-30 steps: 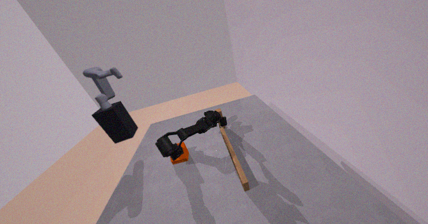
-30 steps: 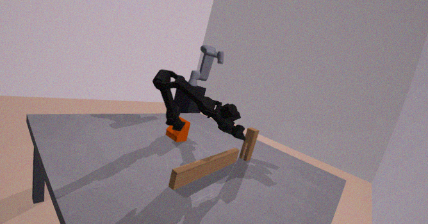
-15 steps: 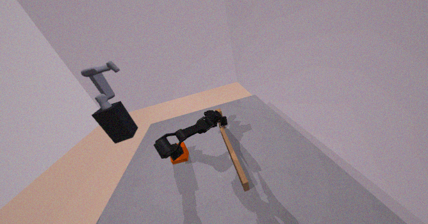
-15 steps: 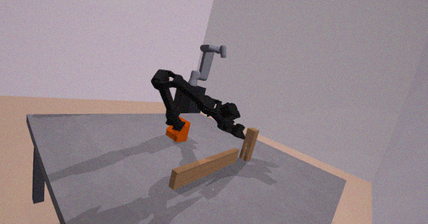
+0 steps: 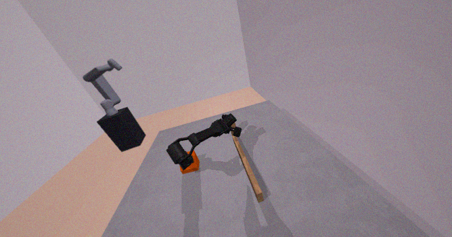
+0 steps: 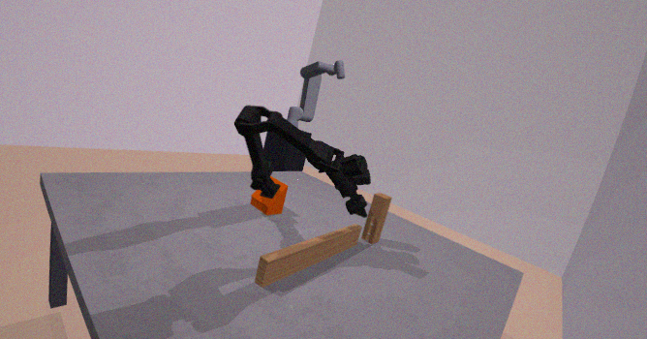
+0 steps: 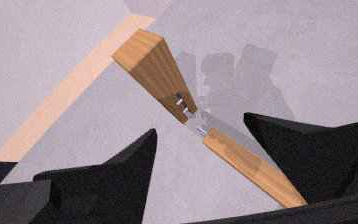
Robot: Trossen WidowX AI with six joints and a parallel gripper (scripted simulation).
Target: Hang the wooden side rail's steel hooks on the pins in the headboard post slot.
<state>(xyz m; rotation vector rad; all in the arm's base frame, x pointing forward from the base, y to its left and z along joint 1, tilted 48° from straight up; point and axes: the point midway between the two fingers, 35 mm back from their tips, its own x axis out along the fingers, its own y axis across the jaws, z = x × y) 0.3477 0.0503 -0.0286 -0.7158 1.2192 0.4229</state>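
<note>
The wooden side rail [image 5: 248, 170] [image 6: 307, 256] [image 7: 250, 162] lies on the table on its long narrow edge. Its steel hooks [image 7: 200, 131] stick out of the end facing the post, with a small gap between them and the post. The headboard post [image 6: 380, 217] [image 7: 152, 65] stands upright; two pins show inside its slot in the wrist view. In the top view the post is mostly hidden behind the arm. My gripper [image 6: 360, 213] [image 7: 199, 124] is open and empty. It hangs above the rail's hook end, close to the post, with the rail's end showing between the fingers in the wrist view.
The grey table [image 5: 304, 185] [image 6: 160, 207] carries the arm's orange base [image 5: 191, 163] [image 6: 270, 201]. A black block with a grey arm [image 5: 123, 129] [image 6: 286, 149] stands beyond the table's edge. The arm's shadows fall across the table and around the rail.
</note>
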